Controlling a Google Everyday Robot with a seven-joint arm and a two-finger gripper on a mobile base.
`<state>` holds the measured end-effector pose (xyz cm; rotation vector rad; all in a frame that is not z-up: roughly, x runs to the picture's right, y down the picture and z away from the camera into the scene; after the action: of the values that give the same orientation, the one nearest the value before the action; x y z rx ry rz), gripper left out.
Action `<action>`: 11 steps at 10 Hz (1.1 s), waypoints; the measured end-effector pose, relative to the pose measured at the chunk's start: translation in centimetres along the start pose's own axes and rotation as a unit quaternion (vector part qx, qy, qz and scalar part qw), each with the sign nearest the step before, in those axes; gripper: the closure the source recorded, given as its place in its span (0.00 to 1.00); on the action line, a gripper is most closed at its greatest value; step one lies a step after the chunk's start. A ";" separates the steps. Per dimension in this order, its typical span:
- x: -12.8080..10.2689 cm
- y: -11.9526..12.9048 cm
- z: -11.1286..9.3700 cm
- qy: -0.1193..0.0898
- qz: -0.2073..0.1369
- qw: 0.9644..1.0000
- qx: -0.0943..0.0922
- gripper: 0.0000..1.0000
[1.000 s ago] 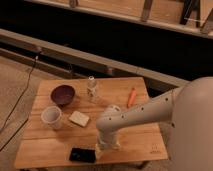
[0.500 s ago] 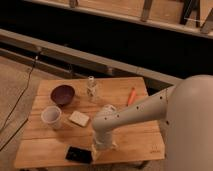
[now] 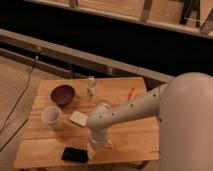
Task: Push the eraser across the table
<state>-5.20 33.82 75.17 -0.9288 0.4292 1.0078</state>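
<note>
So, the table [image 3: 125, 142]: a small wooden top, with its near edge closest to us.
The eraser [image 3: 74, 154]: flat and black. It lies close to that near edge, over on the left side.
The gripper [image 3: 92, 151]: down low on the table top, just beside the right end of the eraser. Its fingers are spread apart and hold nothing. It may be touching the eraser, but that spot is too dark to be sure.
The arm [image 3: 130, 111]: white. It reaches in from the big round robot body on the right and bends down to the gripper.
The sponge [image 3: 77, 118]: a pale square block, a bit farther back than the eraser.
The cup [image 3: 51, 116]: white, standing up, just left of the sponge.
The bowl [image 3: 63, 94]: dark and round, behind the cup.
The bottle [image 3: 91, 86]: small, standing up, near the back of the table.
The orange stick [image 3: 132, 93]: lying far back on the right.
The rail [image 3: 60, 47]: long and grey, past the table.
Worry about the edge: the eraser sits so near the edge that a push leaning toward us could drop it on the floor.
Worry about spinning: a push on one corner could turn the eraser round and not slide it.
Worry about riding over: the eraser is flat, so a gripper held too high could slip over the top.
Worry about the cup: a push toward the back could bump the sponge or knock the cup down.
</note>
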 end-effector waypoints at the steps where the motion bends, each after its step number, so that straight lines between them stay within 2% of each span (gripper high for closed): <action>1: -0.3 0.4 0.1 0.002 -0.006 1.000 0.000 0.35; 8: -2.9 3.6 0.3 0.003 -0.051 0.999 -0.005 0.35; 11: -4.3 5.7 0.4 -0.003 -0.070 0.997 -0.014 0.35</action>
<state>-12.26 33.08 75.79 -0.9678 0.3400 0.8903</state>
